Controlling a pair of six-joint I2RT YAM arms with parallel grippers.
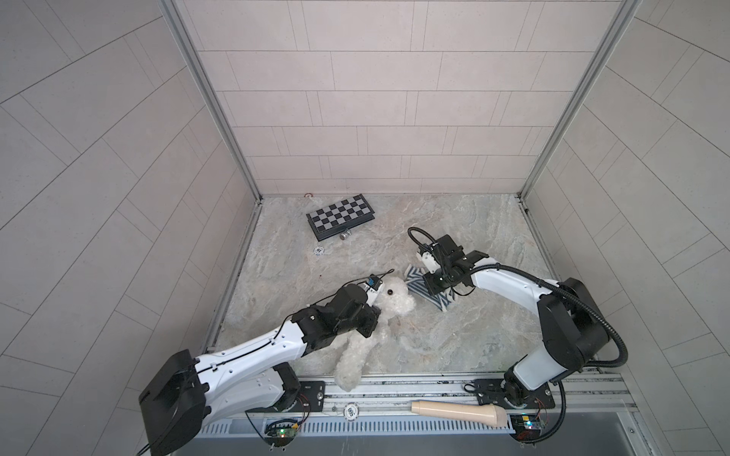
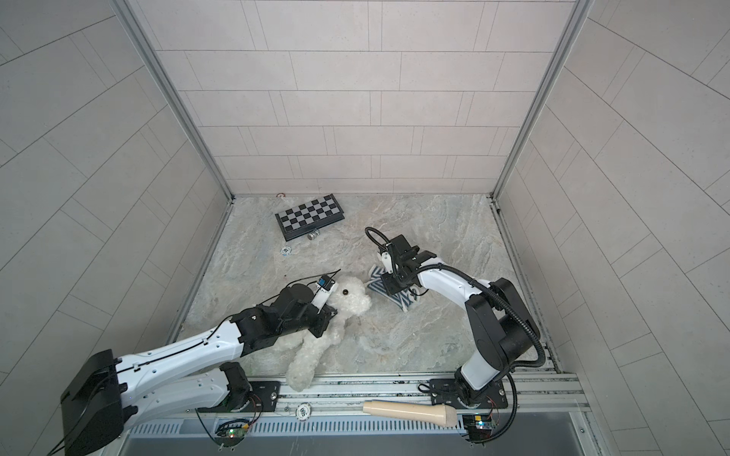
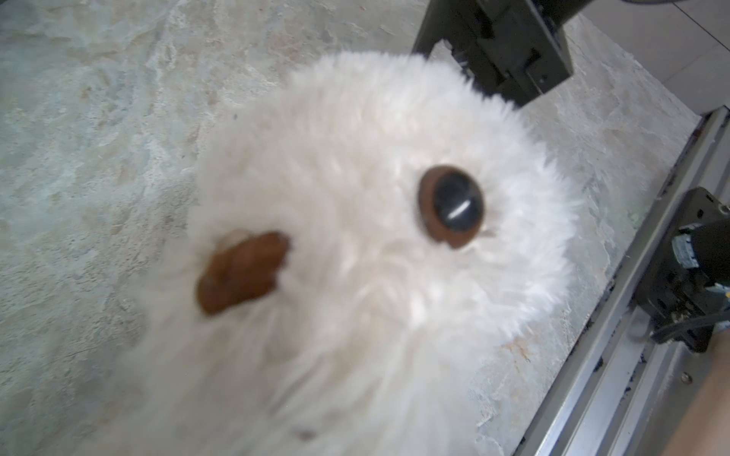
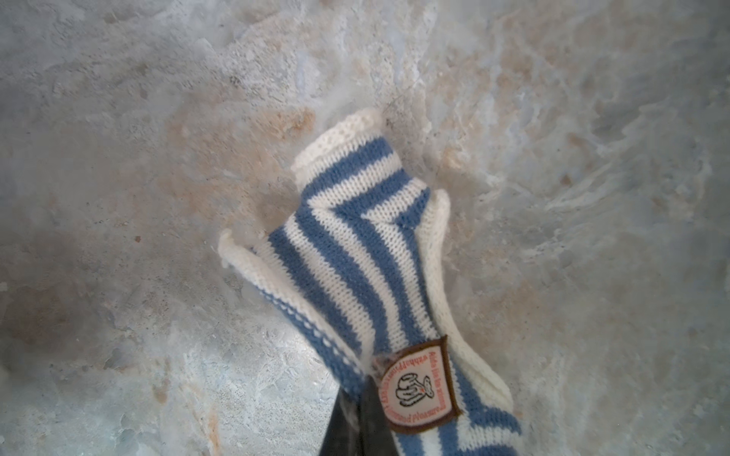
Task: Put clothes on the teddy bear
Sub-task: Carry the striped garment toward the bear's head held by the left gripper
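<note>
Fluff and stubby limbs sprawl near the worktop's [image 1: 454,347] front edge, left of the middle: the teddy bear [image 1: 389,304] lies with its head toward the centre and one leg hanging over that edge onto the rail. The left gripper [image 1: 371,319] sits against the side of its head; whether it pinches fur or only rests there I cannot tell. Just beside the head, toward the right edge, lies the striped shirt [image 1: 414,275], with the right gripper [image 4: 357,418] clenched on the knit close to the badge [image 4: 420,389].

To my eye the step is bringing the shirt to the head. A pinch in mid-fabric keeps the opening flat, so a hold at the hem would likely serve better, with the head propped clear of the surface and held steady.

Both top views show the bear's whole body but partly hide the shirt under the wrist. Only the right wrist view shows the sleeve, cuff and badge; only the left wrist view, blurred, shows the bear's brown nose.
</note>
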